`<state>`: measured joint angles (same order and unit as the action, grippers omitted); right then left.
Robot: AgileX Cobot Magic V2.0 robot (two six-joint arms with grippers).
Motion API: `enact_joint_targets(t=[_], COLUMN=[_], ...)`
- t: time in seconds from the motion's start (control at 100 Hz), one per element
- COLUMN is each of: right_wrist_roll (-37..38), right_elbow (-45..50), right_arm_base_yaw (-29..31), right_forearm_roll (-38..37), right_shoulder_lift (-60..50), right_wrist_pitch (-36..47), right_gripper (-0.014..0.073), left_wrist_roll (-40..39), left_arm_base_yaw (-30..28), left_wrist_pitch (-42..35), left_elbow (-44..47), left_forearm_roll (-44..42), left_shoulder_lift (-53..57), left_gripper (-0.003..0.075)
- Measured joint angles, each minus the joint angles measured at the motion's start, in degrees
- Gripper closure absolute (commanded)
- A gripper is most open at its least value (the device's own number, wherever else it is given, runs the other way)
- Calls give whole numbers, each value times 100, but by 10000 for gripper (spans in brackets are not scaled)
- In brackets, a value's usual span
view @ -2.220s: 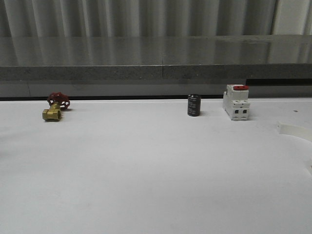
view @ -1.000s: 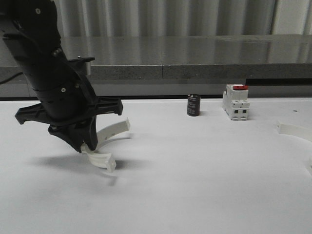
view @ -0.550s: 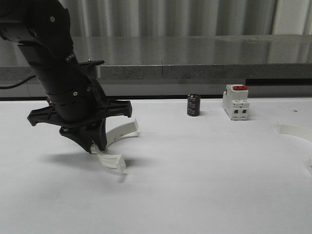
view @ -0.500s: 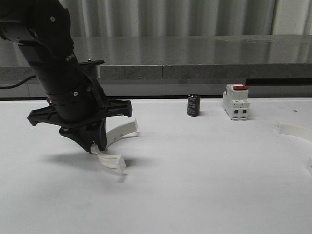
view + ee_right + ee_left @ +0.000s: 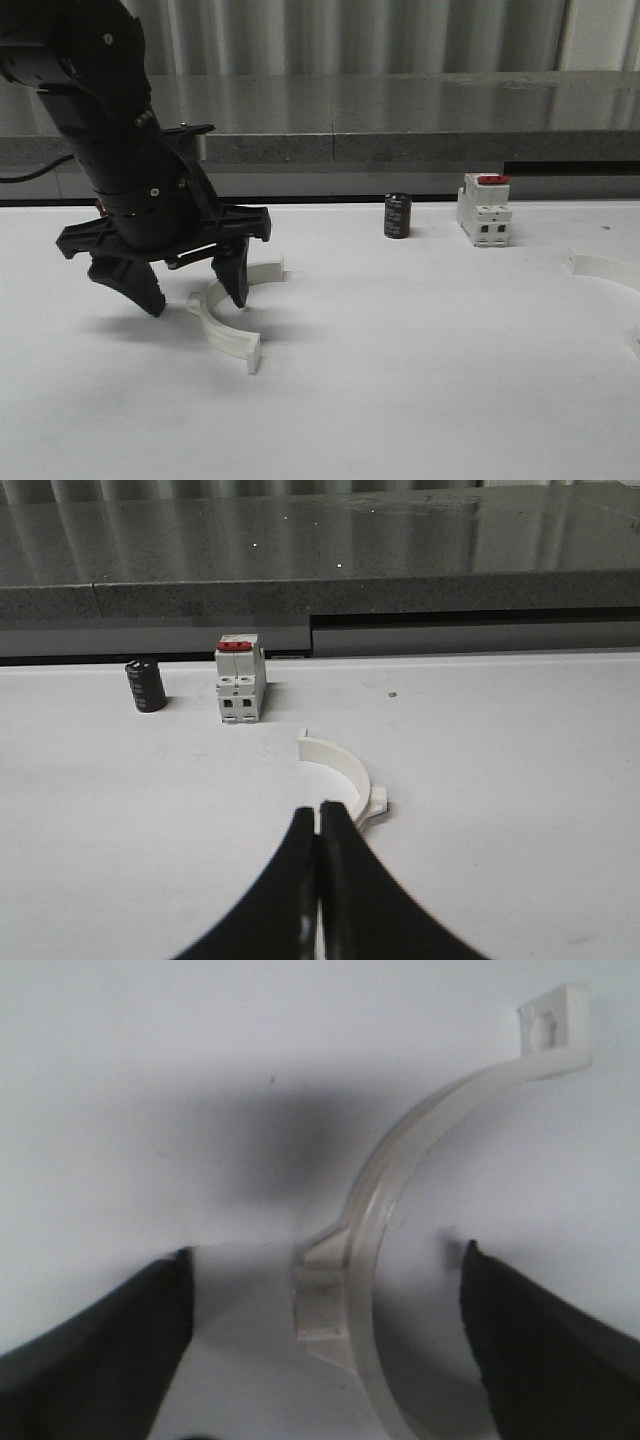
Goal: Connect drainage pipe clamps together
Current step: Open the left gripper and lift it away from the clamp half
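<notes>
Left of the front frame, the left pincer [image 5: 190, 290] stands spread wide, fingers either side of one clamp half [image 5: 228, 320], which lies flat on the white counter [image 5: 400, 380], gripped by nothing. Centre frame, a small black cylinder [image 5: 398, 216] stands upright near the back edge; just right of it, a white breaker with a red switch [image 5: 485, 209]. Far right edge, the second clamp half [image 5: 605, 268] lies on the counter. In the right wrist view, the right pincer [image 5: 319, 820] is pressed together, just short of that half.
</notes>
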<state>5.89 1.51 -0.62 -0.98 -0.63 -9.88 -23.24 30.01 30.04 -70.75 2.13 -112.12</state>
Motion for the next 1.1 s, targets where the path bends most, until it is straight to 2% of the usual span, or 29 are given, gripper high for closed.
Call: enact_joint_targets(t=[0.27, 0.51, 0.71, 0.85, 1.1], right_wrist_roll=[0, 0, 0, 0, 0], right_elbow=[0, 0, 0, 0, 0], right_arm_base_yaw=[0, 0, 0, 0, 0], right_forearm_roll=[0, 0, 0, 0, 0], right_shoulder_lift=[0, 0, 0, 0, 0], right_wrist_pitch=[0, 0, 0, 0, 0], right_gripper=[662, 662, 662, 662, 662], left_wrist_roll=[0, 0, 0, 0, 0], left_arm_base_yaw=[0, 2, -70, -401, -1376], left_wrist_pitch=[10, 10, -11, -169, -453], left_elbow=[0, 72, 525, 1091, 2248], left_forearm_roll=[-4, -392, -755, -954, -1287], left_shoulder_lift=[144, 984, 1778, 2461, 3943], left_gripper=[65, 65, 65, 66, 69])
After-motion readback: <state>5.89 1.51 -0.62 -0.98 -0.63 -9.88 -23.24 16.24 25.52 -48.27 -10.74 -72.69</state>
